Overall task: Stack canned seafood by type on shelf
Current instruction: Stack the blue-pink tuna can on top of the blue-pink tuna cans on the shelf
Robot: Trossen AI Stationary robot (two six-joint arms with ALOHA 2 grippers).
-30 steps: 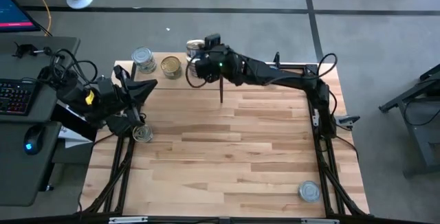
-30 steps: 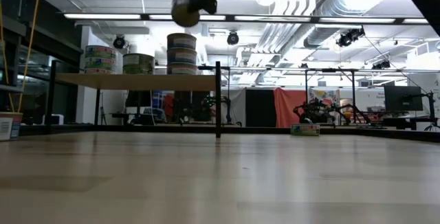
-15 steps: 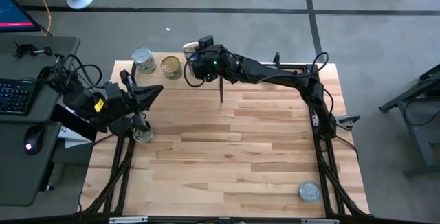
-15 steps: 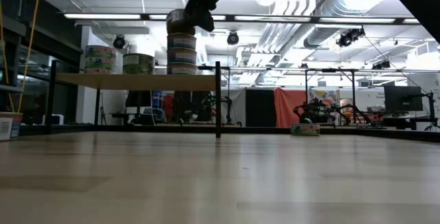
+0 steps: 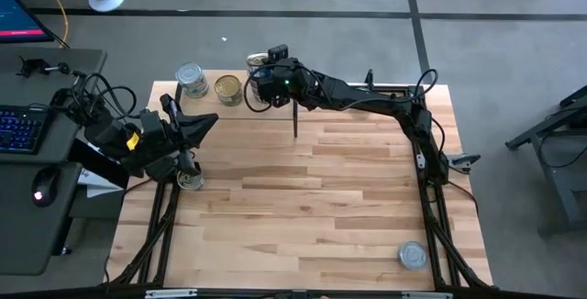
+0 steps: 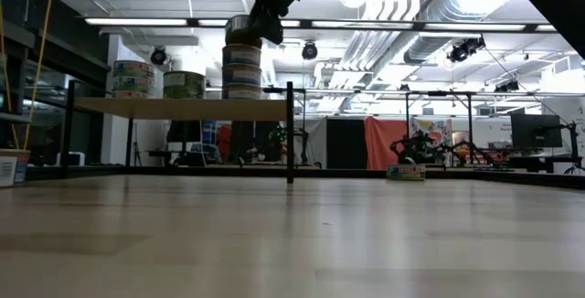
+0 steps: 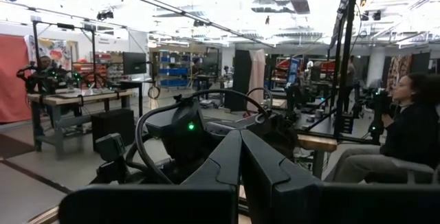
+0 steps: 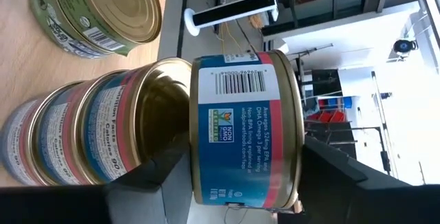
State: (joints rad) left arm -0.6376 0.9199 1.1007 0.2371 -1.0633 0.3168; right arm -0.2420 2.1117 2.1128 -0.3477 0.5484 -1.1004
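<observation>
My right gripper [image 6: 259,10] reaches over the shelf [image 6: 183,108] and is part open around a blue-and-red-labelled tin [image 8: 244,138], held just above a stack of like tins [image 6: 241,69] on the board's right end. A greenish gold-topped tin [image 8: 103,18] and a silver-topped stack [image 6: 133,79] also stand on the shelf. My left gripper [image 5: 206,119] is shut and holds nothing at the table's left edge, above a loose tin [image 5: 190,180]. Another tin [image 5: 413,256] lies near the near right corner. My right gripper pinches the tin between its two fingers [image 8: 155,176], which seem to lie on its two flat ends beside the label's lower edge [image 8: 234,193]. The arm comes in about level from the table's right. The tin is lifted clear, roughly upright, just over the stack's top.
The shelf's black upright [image 5: 294,120] stands right below my right arm. A desk with a keyboard [image 5: 20,127] and a mouse sits beyond the table's left edge. A seated person [image 7: 412,135] shows in the room behind.
My right gripper has moved down and slightly toward the table's left with the tin, which has levelled out from a tilt and now hovers close above the stack. My left arm has shifted a little toward the right.
</observation>
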